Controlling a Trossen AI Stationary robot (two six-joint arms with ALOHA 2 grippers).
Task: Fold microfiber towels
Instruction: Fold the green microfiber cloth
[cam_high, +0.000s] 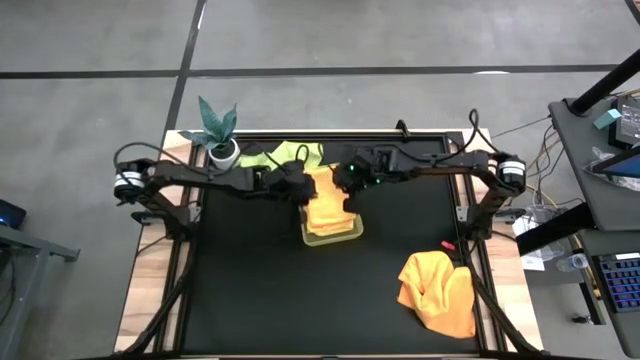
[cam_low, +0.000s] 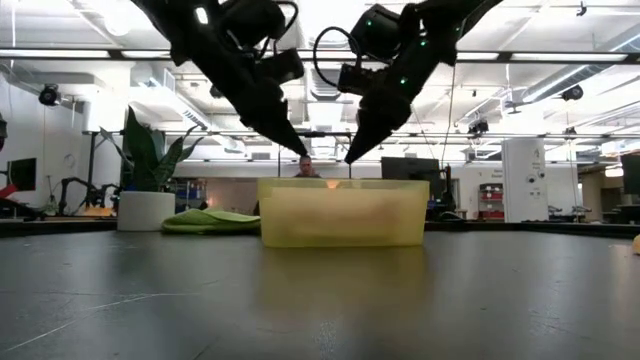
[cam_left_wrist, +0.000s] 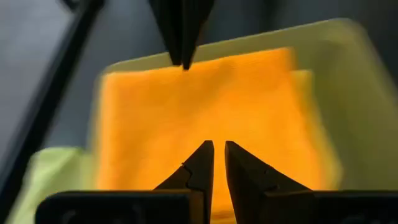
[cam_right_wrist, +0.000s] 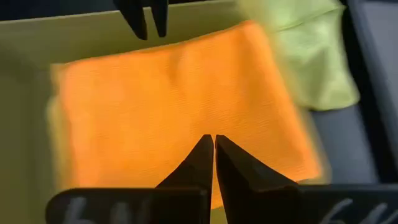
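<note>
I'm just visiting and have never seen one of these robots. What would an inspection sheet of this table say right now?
Surface: black table top with a wooden border.
Job's things: folded orange towel lying in the yellow-green tray; crumpled orange towel near the front right; light green towel at the back.
Clutter: potted plant at the back left corner; small red item by the right edge, too small to identify.
Grippers: left gripper and right gripper both above the tray, holding nothing.
Cables: wires looping at the right arm's base.
Surroundings: grey floor, a desk to the right, a person far behind.
</note>
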